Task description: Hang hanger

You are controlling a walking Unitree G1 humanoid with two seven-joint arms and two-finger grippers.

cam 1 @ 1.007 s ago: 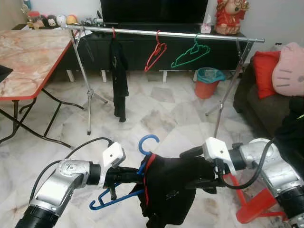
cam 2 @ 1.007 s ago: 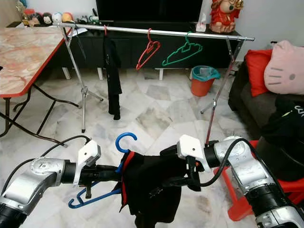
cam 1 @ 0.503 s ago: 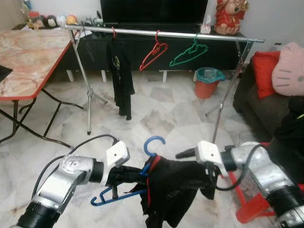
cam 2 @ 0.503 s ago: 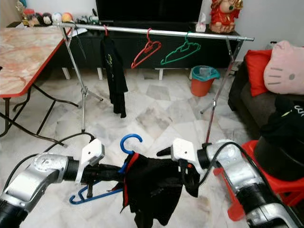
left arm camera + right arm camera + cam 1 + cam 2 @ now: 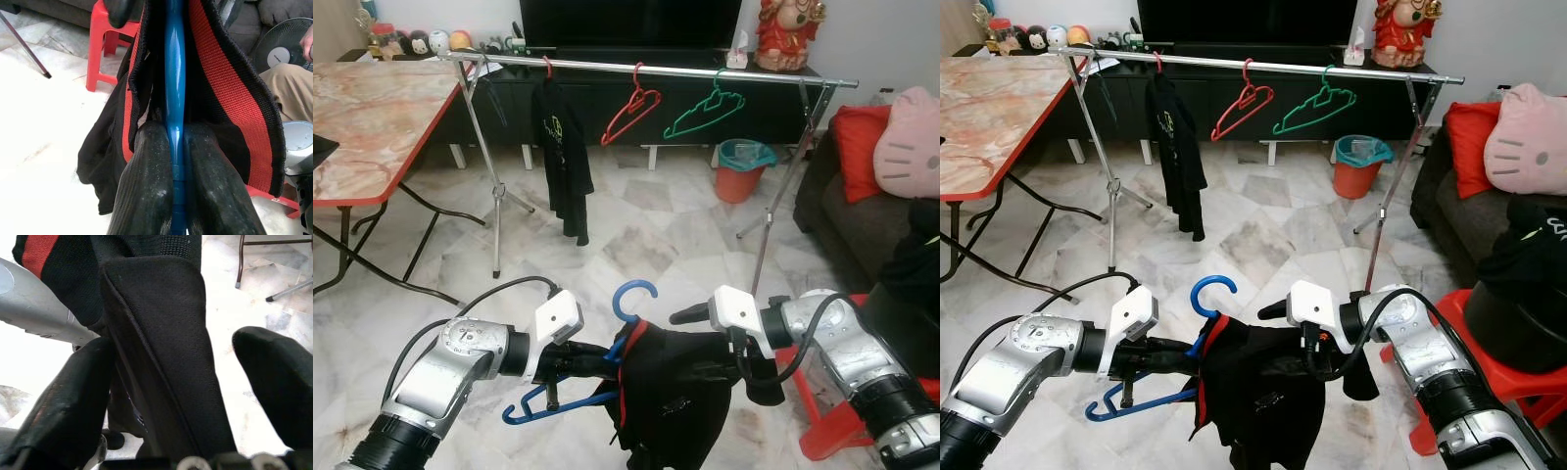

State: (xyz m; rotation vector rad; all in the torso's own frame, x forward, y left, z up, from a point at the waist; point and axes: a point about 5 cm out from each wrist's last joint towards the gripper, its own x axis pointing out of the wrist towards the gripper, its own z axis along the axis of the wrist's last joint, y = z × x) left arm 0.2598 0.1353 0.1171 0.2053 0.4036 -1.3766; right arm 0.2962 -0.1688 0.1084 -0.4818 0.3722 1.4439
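Marble-patterned floor tiles [image 5: 636, 235] spread pale and glossy beneath both silver arms, which meet low in the foreground. The left gripper [image 5: 177, 166] is clamped on the smooth blue plastic hanger [image 5: 628, 299]: in the left wrist view its two ribbed black fingers [image 5: 146, 181] press against either side of the hanger's glossy bar. The hanger's curved hook rises above the garment, and its lower bar angles down toward the floor on the left. A black shirt [image 5: 668, 401] with a red knitted collar band is draped over the hanger, hanging in soft folds between the two grippers. The right gripper [image 5: 176, 396] stands parted, with a fold of the shirt's fine-meshed black fabric lying between its rounded fingers [image 5: 73, 391]; one finger touches the cloth, the other stands clear of it.

Farther back, a shiny metal clothes rail [image 5: 656, 69] on splayed tubular legs runs across the room. It carries a black garment [image 5: 563, 147], a thin red hanger [image 5: 628, 116] and a green hanger [image 5: 705, 116]. A folding table [image 5: 372, 117] with a marbled top and red edge stands on the left, an orange bin [image 5: 741, 171] with a teal liner sits behind the rail, and a red plastic stool [image 5: 837, 421] is by the right arm.
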